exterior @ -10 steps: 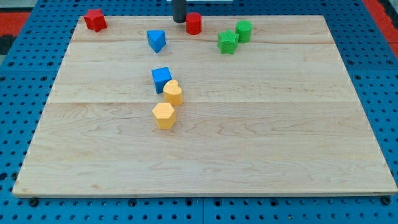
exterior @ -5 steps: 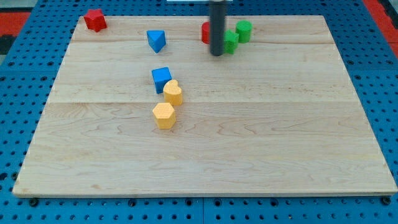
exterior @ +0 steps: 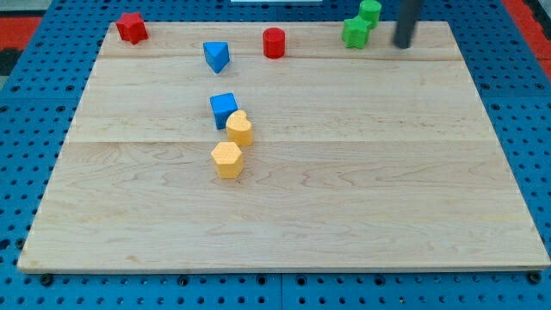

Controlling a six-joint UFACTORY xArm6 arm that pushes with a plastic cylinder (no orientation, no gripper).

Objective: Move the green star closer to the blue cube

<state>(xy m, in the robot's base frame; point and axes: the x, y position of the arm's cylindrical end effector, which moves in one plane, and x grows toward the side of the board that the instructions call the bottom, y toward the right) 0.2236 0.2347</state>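
The green star [exterior: 355, 33] lies near the view's top edge, right of centre, touching a green cylinder [exterior: 370, 11] just above and right of it. The blue cube [exterior: 223, 108] sits left of centre, with a yellow block [exterior: 239, 128] against its lower right. My tip [exterior: 403, 45] is at the top right, a short way right of the green star and apart from it.
A red cylinder [exterior: 274, 42] stands at the top centre, a blue triangular block [exterior: 216, 56] left of it, a red star [exterior: 131, 27] at the top left corner. A yellow hexagonal block [exterior: 226, 159] lies below the cube. The wooden board [exterior: 362, 189] ends close behind the green blocks.
My tip swept from the top centre to the top right. The green star and green cylinder moved up and right toward the board's top edge. The red cylinder shifted slightly and stands uncovered.
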